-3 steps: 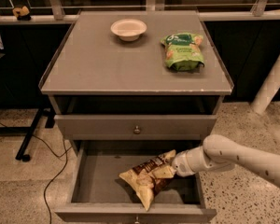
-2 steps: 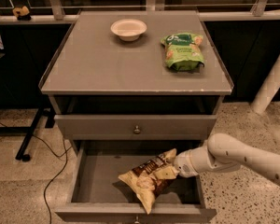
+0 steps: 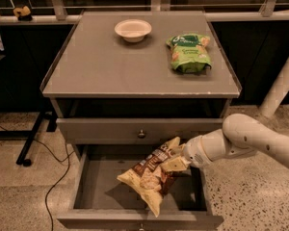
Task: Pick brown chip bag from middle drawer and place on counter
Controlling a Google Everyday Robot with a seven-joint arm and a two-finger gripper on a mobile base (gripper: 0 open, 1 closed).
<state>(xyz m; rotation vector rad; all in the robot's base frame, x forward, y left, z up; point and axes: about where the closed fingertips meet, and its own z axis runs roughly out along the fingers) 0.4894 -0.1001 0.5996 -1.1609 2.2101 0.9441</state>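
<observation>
Gripper [image 3: 182, 159] is found over the right part of the open drawer [image 3: 94, 186], at the end of a white arm [image 3: 260, 138] that comes in from the right edge. Its fingers are closed narrowly on the upper right end of the bag [image 3: 151, 174], and the near one is in plain view in front of the bag there. The bag is held slanted: its gripped end is just below the closed drawer front [image 3: 106, 131] with a round knob [image 3: 141, 134], and its other pale end points down toward the front wall of the drawer. A shadow is seen on the grey floor of the drawer beside the bag, so most of the bag is lifted off it; whether the low tip touches the front wall cannot be told. Nothing else is touched by the gripper. On the counter [image 3: 111, 66] above, a pale bowl [image 3: 133, 30] is placed near the back, and a green bag [image 3: 189, 52] lies to the right of it, apart from the bowl. A dark cable [image 3: 58, 177] is seen on the speckled ground at the left of the cabinet.
</observation>
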